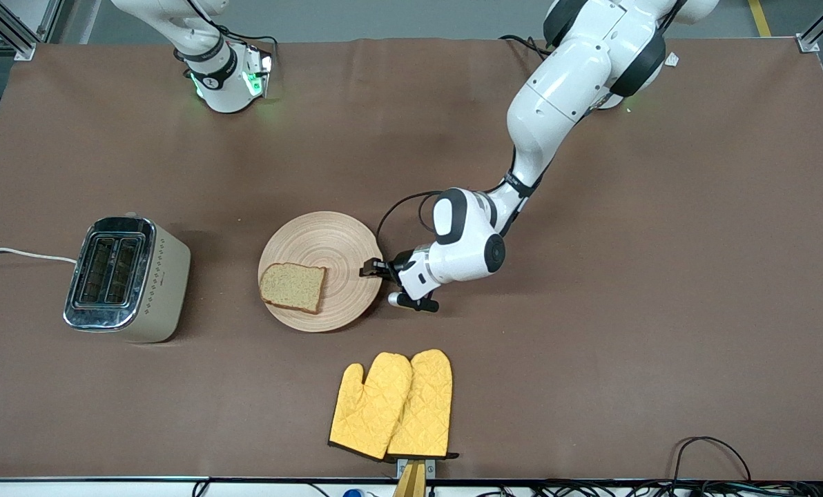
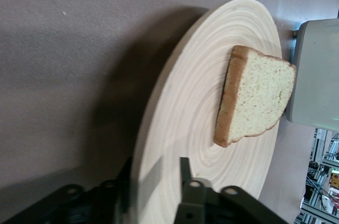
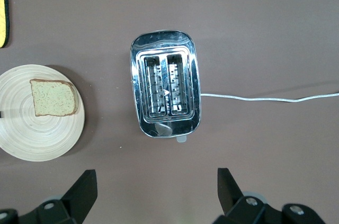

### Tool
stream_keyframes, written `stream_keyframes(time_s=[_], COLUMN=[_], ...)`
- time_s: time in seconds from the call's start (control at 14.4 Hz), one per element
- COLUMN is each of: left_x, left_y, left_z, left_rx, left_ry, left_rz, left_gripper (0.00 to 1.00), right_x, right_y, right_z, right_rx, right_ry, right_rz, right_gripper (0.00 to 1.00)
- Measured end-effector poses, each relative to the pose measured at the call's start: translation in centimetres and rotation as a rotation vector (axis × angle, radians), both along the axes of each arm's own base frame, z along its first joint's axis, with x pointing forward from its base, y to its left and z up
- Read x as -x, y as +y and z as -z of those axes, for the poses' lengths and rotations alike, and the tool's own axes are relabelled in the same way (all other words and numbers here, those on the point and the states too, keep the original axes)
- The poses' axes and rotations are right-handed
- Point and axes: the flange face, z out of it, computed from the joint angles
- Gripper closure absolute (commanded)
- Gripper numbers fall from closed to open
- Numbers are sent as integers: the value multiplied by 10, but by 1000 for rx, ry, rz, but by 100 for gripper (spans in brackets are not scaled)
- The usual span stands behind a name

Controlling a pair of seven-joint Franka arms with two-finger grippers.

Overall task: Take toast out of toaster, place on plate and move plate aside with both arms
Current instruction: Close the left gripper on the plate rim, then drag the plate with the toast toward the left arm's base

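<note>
Covering the whole scene, the brown table (image 1: 591, 331) carries everything. The left arm (image 1: 563, 96) reaches down low, its left gripper (image 1: 372, 269) closing around the plate's rim, fingers (image 2: 186, 181) still apart, at the edge toward that arm's end. The toaster (image 1: 127, 278) stands toward the right arm's end, two yellow oven mitts (image 1: 392, 406) nearer the front camera. The plate (image 1: 332, 238) lies between toaster and left gripper. The right gripper (image 3: 153, 195) waits over the toaster, fingers spread wide. The toast (image 1: 293, 286) lies flat on the plate's toaster-side part.

Toaster (image 1: 127, 279) toward right arm's end, slots empty; yellow oven mitts (image 1: 392, 406) side by side near front edge.
</note>
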Motion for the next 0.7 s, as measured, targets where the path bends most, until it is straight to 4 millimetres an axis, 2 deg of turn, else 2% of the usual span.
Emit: stream_keyframes(time_s=[0.49,0.56,0.7], left_x=[-21,-31,-61], left_y=[11,21,62], left_z=[-21,-30,-51], left_rx=[35,39,40], left_ry=[-55,-49,-26], left_rz=[37,57,103], left_gripper=[100,100,100], right_x=[-1,-1,-1], right_y=[6,6,6], right_z=[0,0,0], right_rx=[0,0,-1], right_ry=[-1,0,2], right_rz=[-11,-11,-11], right_gripper=[0,0,0])
